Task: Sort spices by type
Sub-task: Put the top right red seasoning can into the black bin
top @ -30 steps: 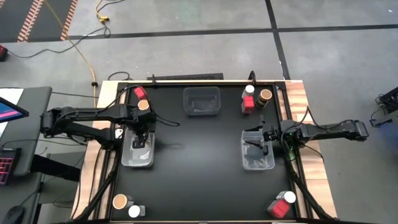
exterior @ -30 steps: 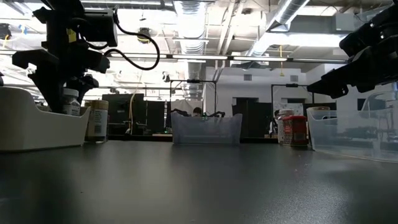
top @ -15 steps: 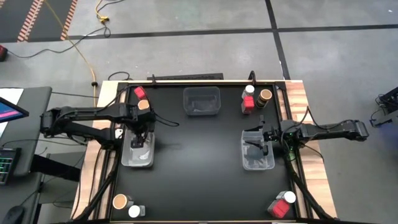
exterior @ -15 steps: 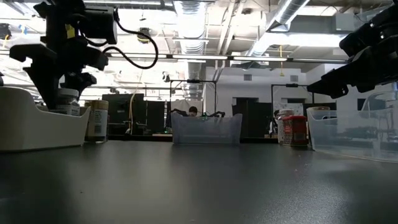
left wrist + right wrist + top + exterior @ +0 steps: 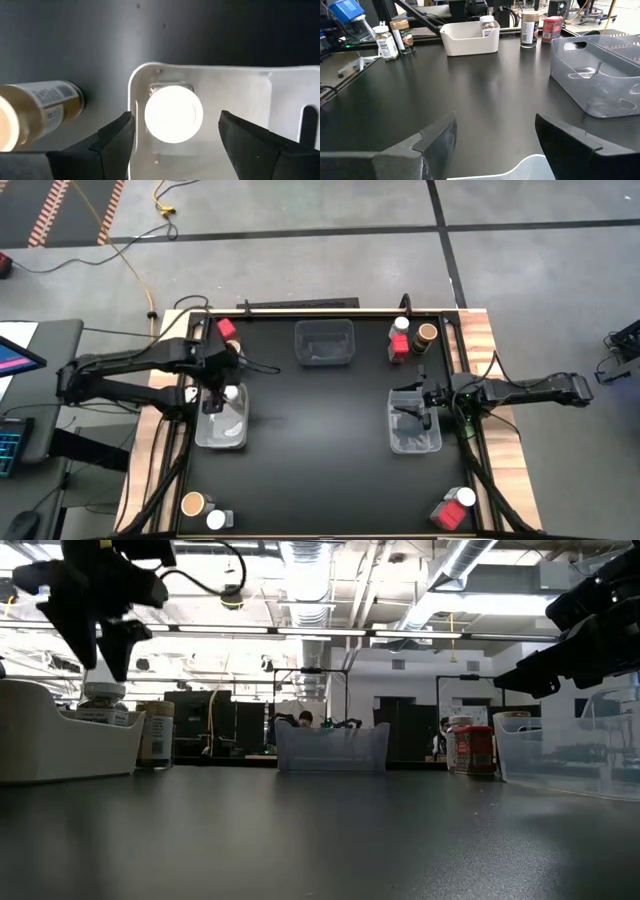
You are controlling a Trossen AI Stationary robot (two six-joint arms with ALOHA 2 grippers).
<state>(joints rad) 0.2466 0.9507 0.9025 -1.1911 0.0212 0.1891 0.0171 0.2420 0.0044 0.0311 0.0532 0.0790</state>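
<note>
My left gripper (image 5: 217, 378) (image 5: 175, 117) hangs open above the far end of the left bin (image 5: 220, 435), touching nothing. A white-capped round jar (image 5: 231, 393) (image 5: 173, 114) stands upright on the bin's floor in a far corner. A tan-lidded jar (image 5: 35, 115) (image 5: 155, 732) stands on the table just outside that bin. A red square-topped container (image 5: 227, 328) sits by the far left corner. My right gripper (image 5: 412, 412) (image 5: 495, 120) waits open over the right clear bin (image 5: 415, 435).
An empty clear bin (image 5: 324, 342) stands at the far middle. White-capped (image 5: 401, 324), tan-lidded (image 5: 427, 333) and red (image 5: 398, 347) containers cluster far right. A tan-lidded jar (image 5: 193, 503) and a white-capped jar (image 5: 216, 519) sit near left. A white-capped (image 5: 466, 498) and a red (image 5: 446, 514) container sit near right.
My left gripper has let go of the white-capped jar, risen clear of it and drawn back a little toward the table's far edge. The jar stays standing upright in the left bin. My right arm has kept still.
</note>
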